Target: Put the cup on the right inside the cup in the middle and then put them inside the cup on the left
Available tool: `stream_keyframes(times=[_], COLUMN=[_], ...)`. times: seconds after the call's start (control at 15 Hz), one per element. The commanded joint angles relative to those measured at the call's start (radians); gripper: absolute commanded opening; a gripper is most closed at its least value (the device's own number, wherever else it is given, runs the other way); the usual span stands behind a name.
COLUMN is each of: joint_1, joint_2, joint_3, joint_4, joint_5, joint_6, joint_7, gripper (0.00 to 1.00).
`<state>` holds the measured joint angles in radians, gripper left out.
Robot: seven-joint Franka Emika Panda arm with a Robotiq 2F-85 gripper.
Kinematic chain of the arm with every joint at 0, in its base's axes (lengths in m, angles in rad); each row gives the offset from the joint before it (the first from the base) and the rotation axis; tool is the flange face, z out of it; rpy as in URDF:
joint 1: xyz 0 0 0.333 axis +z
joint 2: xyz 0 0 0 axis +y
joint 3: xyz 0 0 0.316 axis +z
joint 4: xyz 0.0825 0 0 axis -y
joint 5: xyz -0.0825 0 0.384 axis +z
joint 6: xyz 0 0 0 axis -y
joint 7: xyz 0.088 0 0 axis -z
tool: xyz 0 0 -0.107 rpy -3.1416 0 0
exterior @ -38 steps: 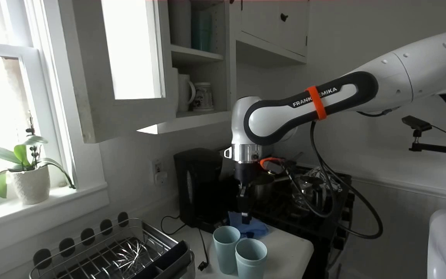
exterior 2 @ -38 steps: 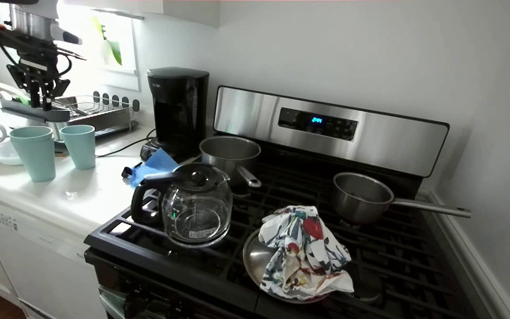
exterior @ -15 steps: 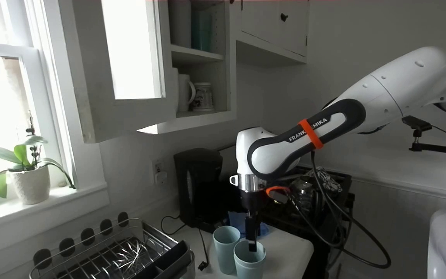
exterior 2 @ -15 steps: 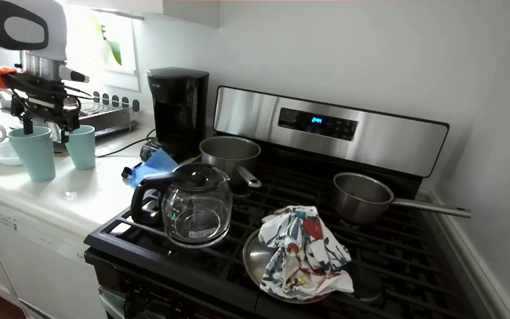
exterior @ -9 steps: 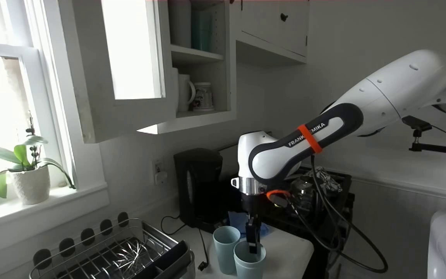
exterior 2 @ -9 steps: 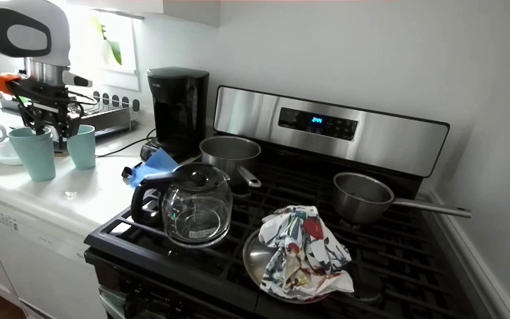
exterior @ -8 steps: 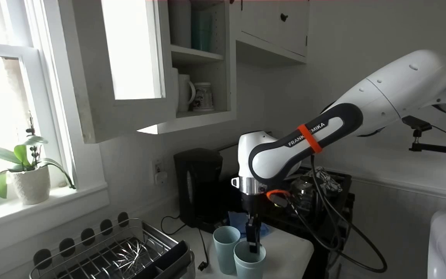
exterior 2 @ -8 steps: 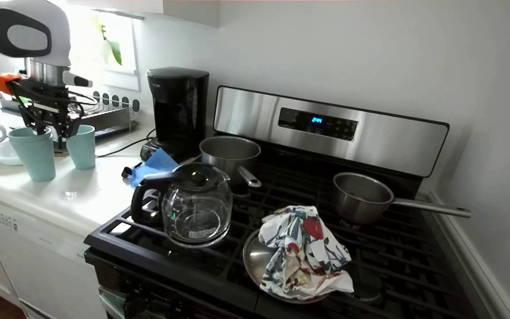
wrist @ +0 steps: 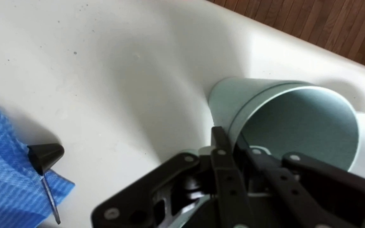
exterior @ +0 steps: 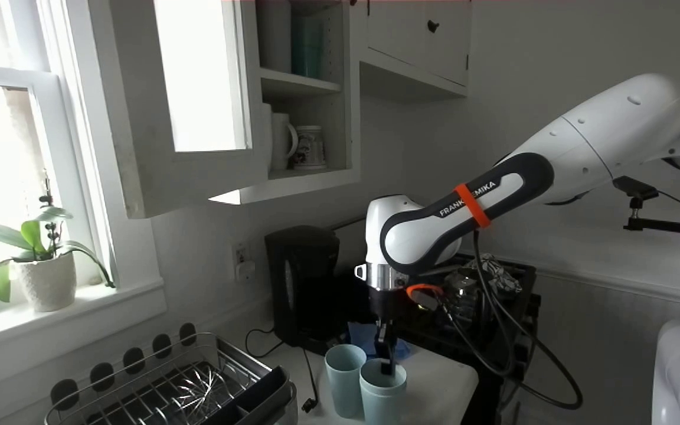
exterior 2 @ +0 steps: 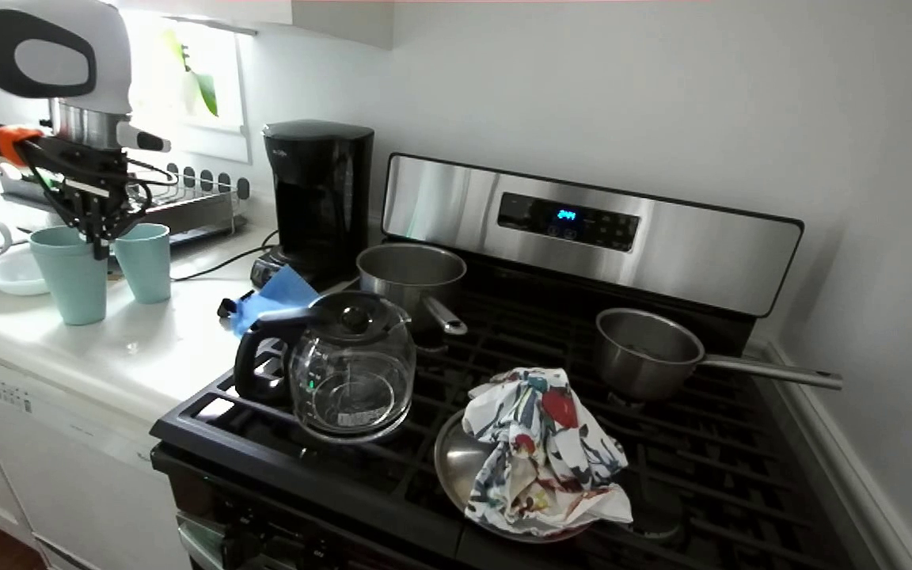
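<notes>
Nested cups (wrist: 290,123) are upright just beside the lone cup (exterior 2: 147,265); their base touches the surface (wrist: 122,79). Double lip reads as your right-into-middle step done. Your gripper (wrist: 229,135) is clamped on their wall, straddling the rim in the wrist view, presumably so the base is free to go into the lone cup, itself mouth-up to take it. Next, likely: you lift, center over the lone cup, lower straight in.
</notes>
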<state>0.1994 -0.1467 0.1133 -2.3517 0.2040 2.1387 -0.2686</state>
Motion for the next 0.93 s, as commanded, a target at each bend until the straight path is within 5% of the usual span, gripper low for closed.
stream_keyframes(times=[0.0, 0.6, 0.87], joint_1=[-0.006, -0.024, -0.030], joint_2=[-0.020, -0.216, -0.278], joint_3=[-0.005, -0.005, -0.005], joint_4=[-0.005, 0.076, 0.154], joint_5=[0.045, -0.077, -0.108], joint_6=[-0.016, -0.285, -0.307], joint_7=[-0.038, 0.025, 0.058], gripper=[0.02, 0.02, 0.02])
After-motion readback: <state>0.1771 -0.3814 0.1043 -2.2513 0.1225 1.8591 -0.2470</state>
